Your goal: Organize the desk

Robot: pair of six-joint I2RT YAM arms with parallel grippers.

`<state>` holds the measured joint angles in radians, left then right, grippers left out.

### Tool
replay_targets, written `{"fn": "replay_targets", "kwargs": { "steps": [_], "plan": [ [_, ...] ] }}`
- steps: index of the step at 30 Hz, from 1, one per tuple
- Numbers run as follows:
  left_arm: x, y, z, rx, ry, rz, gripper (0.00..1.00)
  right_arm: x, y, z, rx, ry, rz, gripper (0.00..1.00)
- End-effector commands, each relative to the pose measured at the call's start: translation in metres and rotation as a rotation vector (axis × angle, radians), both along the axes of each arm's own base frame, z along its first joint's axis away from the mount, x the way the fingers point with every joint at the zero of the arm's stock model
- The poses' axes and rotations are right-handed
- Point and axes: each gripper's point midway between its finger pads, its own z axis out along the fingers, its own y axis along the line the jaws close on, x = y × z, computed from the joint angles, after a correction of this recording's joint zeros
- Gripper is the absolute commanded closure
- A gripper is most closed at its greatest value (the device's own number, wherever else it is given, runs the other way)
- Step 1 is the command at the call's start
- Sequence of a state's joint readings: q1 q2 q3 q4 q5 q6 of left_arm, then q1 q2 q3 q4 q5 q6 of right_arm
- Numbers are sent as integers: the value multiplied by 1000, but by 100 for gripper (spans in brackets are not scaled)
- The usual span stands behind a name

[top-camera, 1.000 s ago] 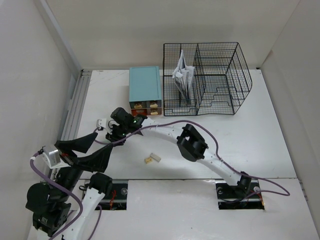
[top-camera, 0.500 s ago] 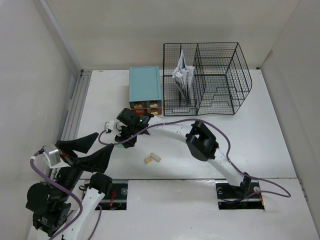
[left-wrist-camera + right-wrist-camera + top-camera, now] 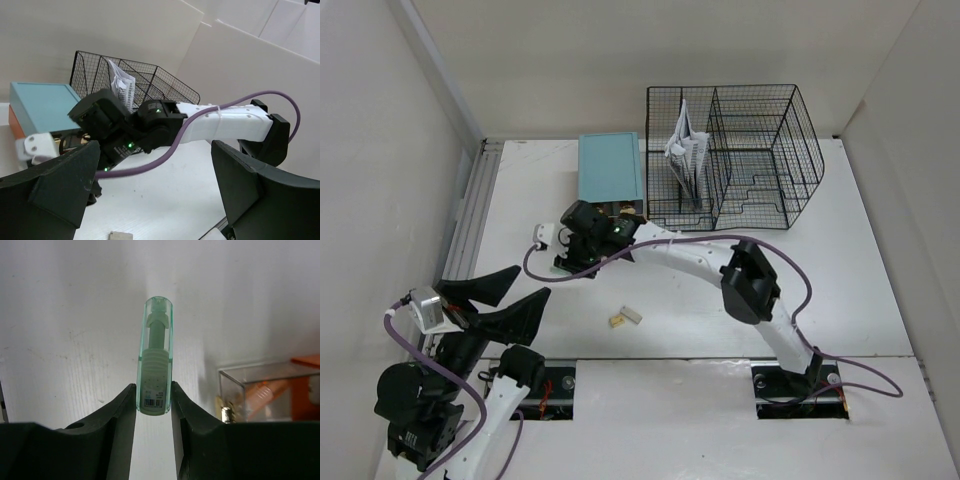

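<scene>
White worktop [image 3: 840,260] below: my right hand [image 3: 154,405], pinching a green glue stick [image 3: 155,357], has swung toward the drawer box [image 3: 611,170].

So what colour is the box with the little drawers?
Teal on top, with orange showing low on its side; the left wrist view shows it best.

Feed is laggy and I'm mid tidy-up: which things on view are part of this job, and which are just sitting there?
In play:
- green capped tube, pinched between the right gripper fingers
- teal drawer box, clear drawer beside the tube
- desk

Sitting there:
- small pale pieces mid-desk
- wire rack holding papers
- left gripper, open, holding nothing
</scene>
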<state>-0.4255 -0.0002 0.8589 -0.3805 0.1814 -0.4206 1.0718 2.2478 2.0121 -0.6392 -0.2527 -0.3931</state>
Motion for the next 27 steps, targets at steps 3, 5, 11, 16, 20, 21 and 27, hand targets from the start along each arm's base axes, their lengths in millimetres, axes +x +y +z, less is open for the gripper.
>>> {"fn": "replay_targets", "kwargs": {
  "steps": [3, 5, 11, 16, 20, 21, 27],
  "plan": [
    [-45, 17, 25, -91, -185, -24, 8, 52, -23, 56, 73, -97, -165, 80],
    [-49, 17, 25, -91, -195, -32, 8, 69, -35, 60, 67, -106, -219, 80],
    [-48, 13, 25, -88, -208, -49, 8, 96, -58, 53, 31, -80, -317, 80],
    [-47, 10, 24, -84, -210, -57, 8, 115, -69, 44, 19, -61, -368, 80],
    [-50, 11, 25, -95, -214, -61, 8, 115, -63, 47, 37, -54, -355, 80],
    [-50, 11, 25, -95, -214, -61, 8, 114, -65, 39, 19, -43, -355, 80],
    [-49, 11, 23, -91, -205, -61, 8, 118, -63, 23, 0, -17, -351, 80]
  ]
}}
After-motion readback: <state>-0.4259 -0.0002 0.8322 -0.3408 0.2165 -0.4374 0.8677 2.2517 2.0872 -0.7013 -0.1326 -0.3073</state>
